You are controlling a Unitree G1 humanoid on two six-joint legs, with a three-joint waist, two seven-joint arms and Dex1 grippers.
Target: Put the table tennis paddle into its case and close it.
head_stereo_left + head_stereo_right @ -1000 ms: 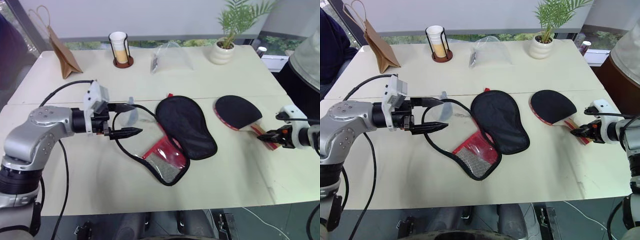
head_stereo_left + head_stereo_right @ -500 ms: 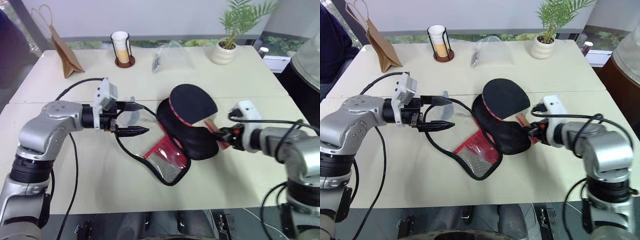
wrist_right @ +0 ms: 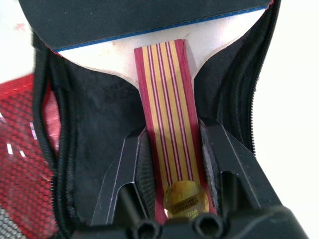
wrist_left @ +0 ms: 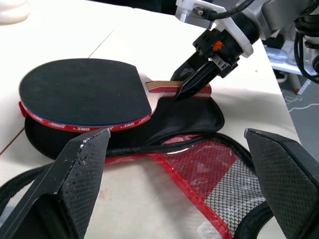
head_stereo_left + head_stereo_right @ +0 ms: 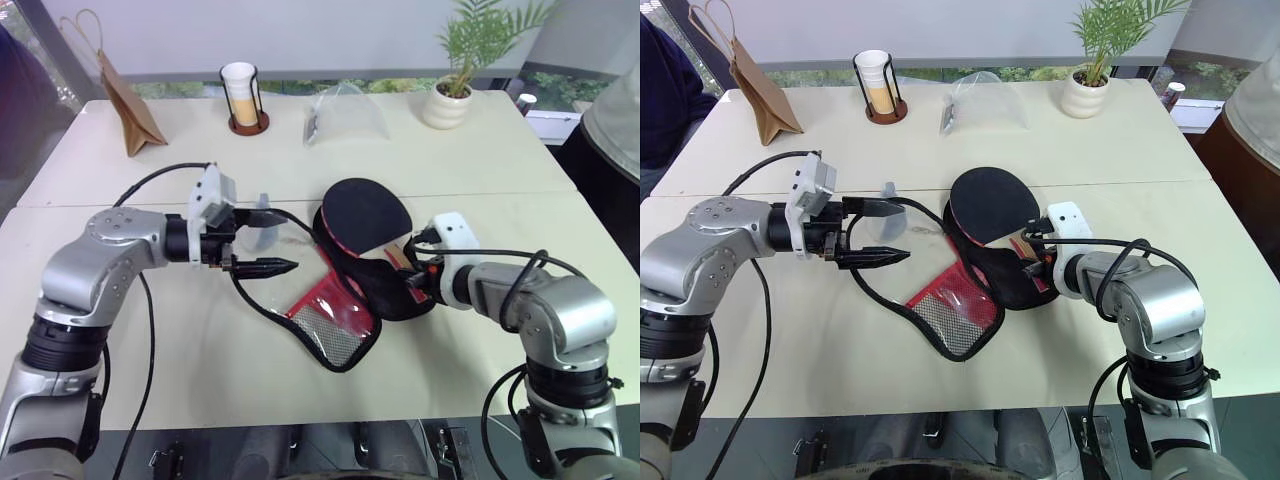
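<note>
From the head we see the right claw (image 5: 412,278) gripping the table tennis paddle (image 5: 362,215) over the case (image 5: 385,272); its wrist shows the striped handle pinched. The left claw (image 5: 268,241) gapes wide.

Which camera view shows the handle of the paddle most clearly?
The right wrist view: the striped handle runs up its middle, pinched between the right claw fingers. The left wrist view shows it from the side, partly covered by that claw. In the eye views it is mostly hidden.

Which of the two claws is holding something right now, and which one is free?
The right claw is holding the table tennis paddle by its striped handle, above the case. The left claw is open and free.
</note>
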